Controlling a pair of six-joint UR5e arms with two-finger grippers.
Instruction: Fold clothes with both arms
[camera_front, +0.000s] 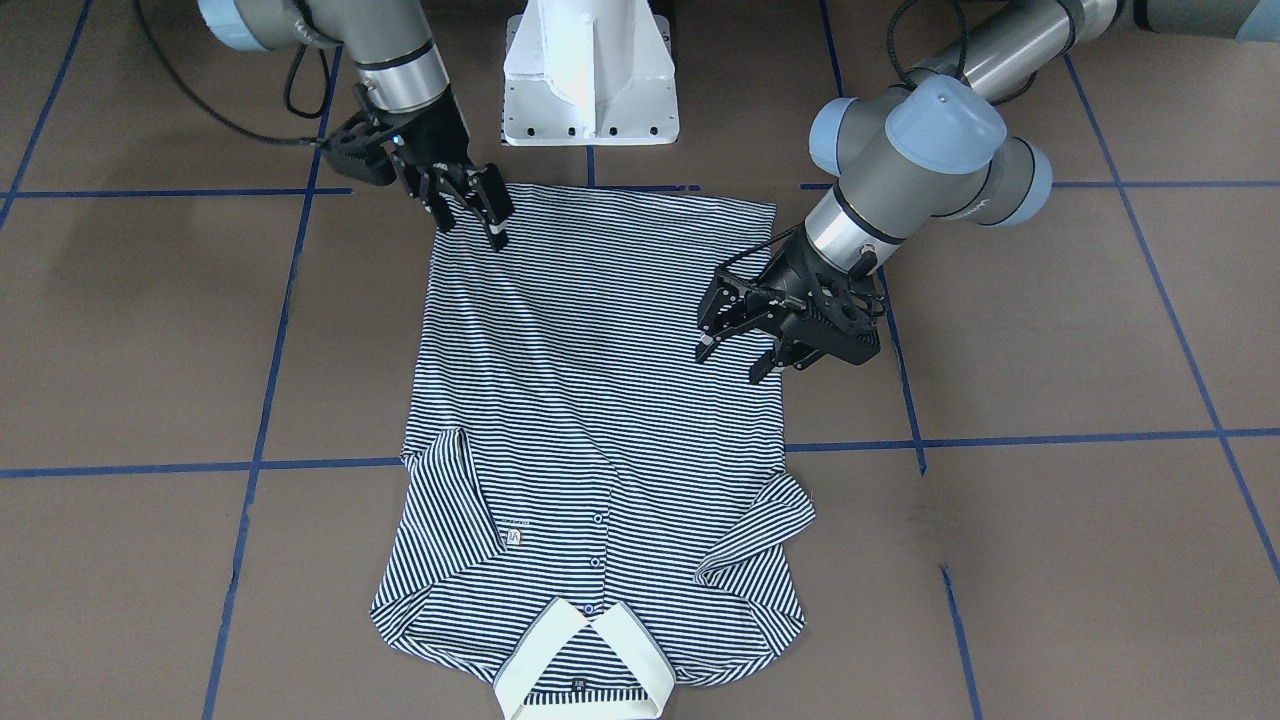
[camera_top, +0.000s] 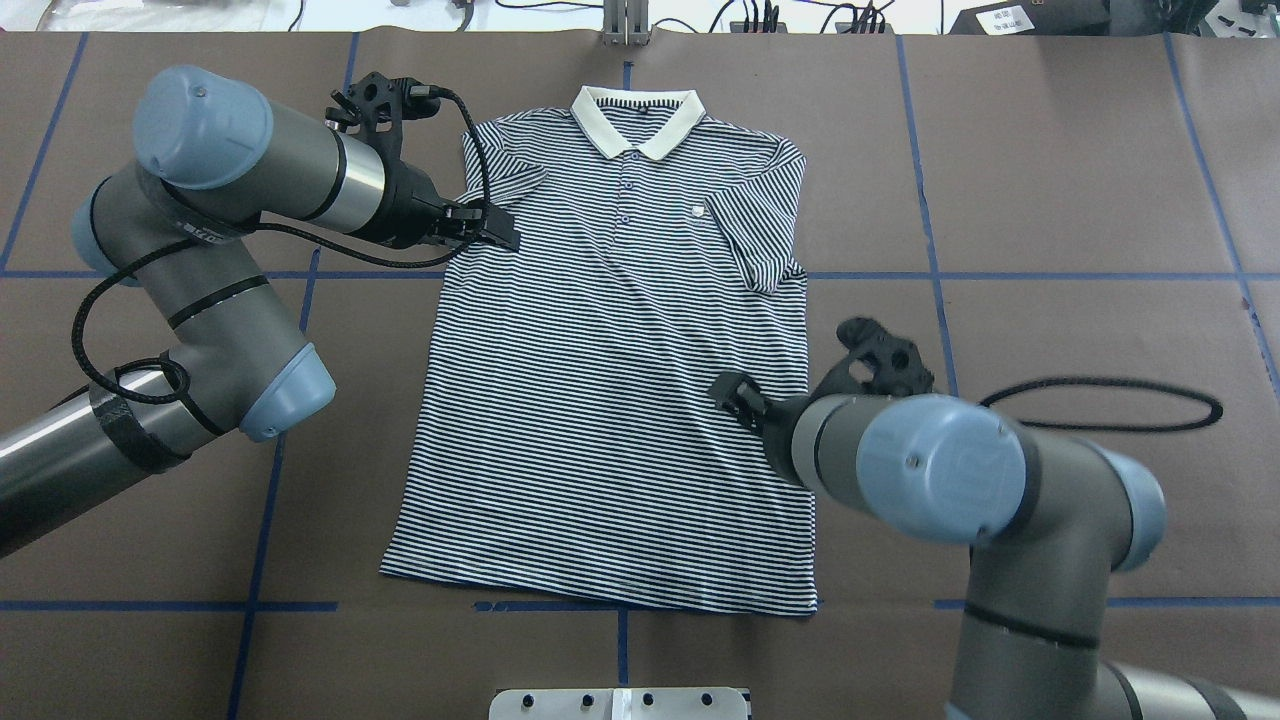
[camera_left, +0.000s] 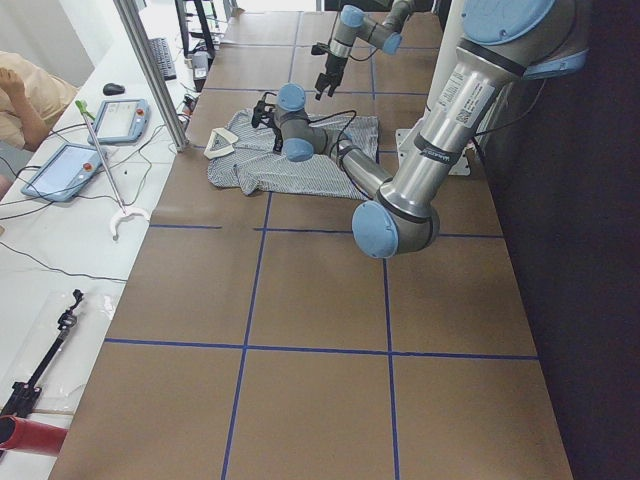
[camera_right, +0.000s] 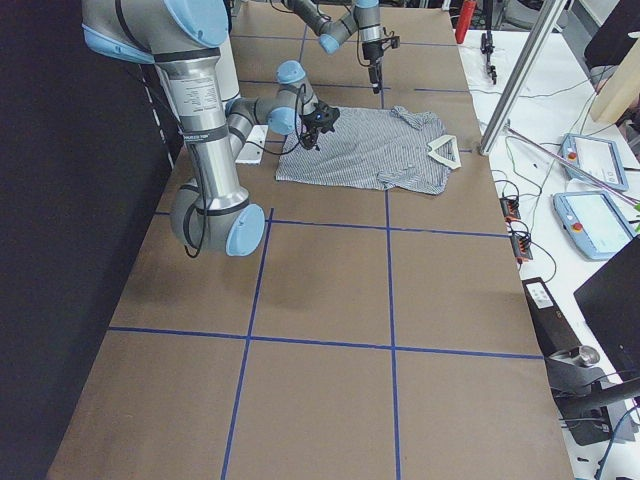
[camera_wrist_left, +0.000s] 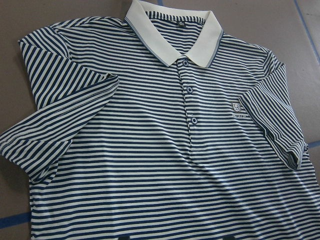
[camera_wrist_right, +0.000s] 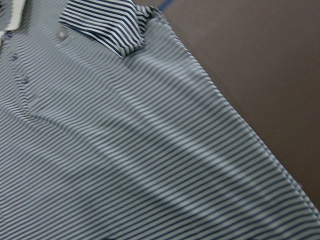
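Observation:
The striped polo shirt lies flat and face up on the brown table, collar away from the robot and both sleeves folded in over the body. My left gripper is open and empty, hovering over the shirt's side edge near the sleeve; in the overhead view it sits by the armpit. My right gripper is open and empty above the hem corner; in the overhead view its arm mostly hides it. The left wrist view shows the collar, placket and label. The right wrist view shows the blurred shirt body.
The white pedestal base stands at the robot's side of the table. Blue tape lines grid the tabletop. A black cable loop hangs from my right arm. A side table with tablets and a metal post runs beyond the collar.

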